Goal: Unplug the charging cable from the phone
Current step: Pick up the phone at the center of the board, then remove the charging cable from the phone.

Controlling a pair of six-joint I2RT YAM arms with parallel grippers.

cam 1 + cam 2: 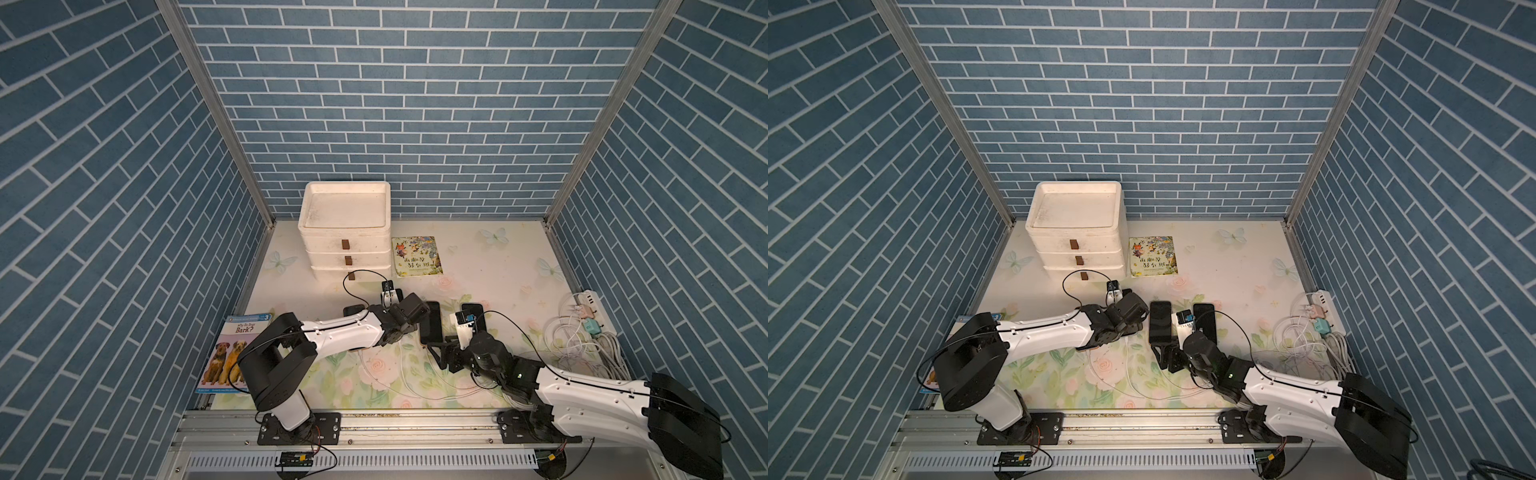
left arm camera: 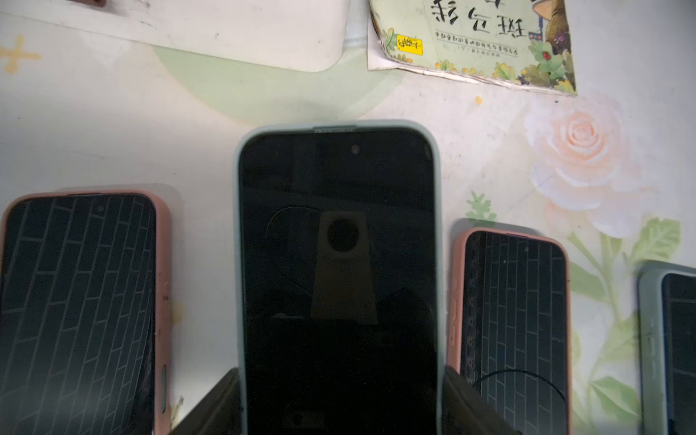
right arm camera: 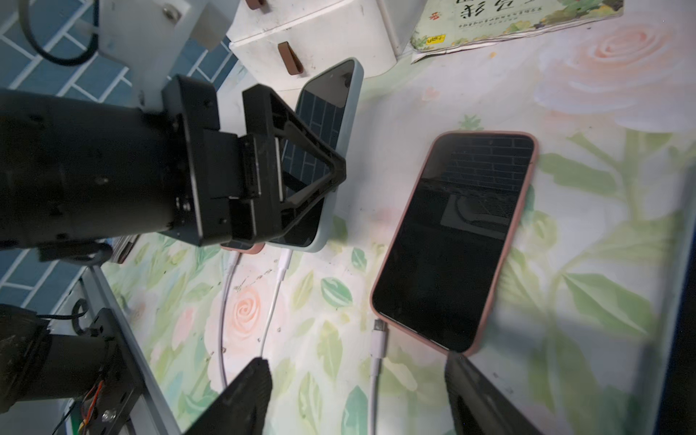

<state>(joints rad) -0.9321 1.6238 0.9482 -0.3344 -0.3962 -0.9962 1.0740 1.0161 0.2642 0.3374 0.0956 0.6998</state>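
**Right claw point(image 3: 356, 361) apart, charging cable point(image 3: 377, 339) unplugged**

Its fingers stand wide either side of the cable's plug, which lies loose on the bench point(image 3: 414, 105) just beside the bottom edge of the pink-cased phone point(image 3: 455, 241). Left claw point(image 2: 341, 373) is clamped on the sides of the blue-cased phone point(image 2: 339, 226).

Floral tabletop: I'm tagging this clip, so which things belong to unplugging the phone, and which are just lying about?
Job: mint-cased phone, clamped by left gripper, charging cable plugged in; pink-cased phone, its loose cable by open right gripper.
Lying about: drawer unit; picture book; dog book.
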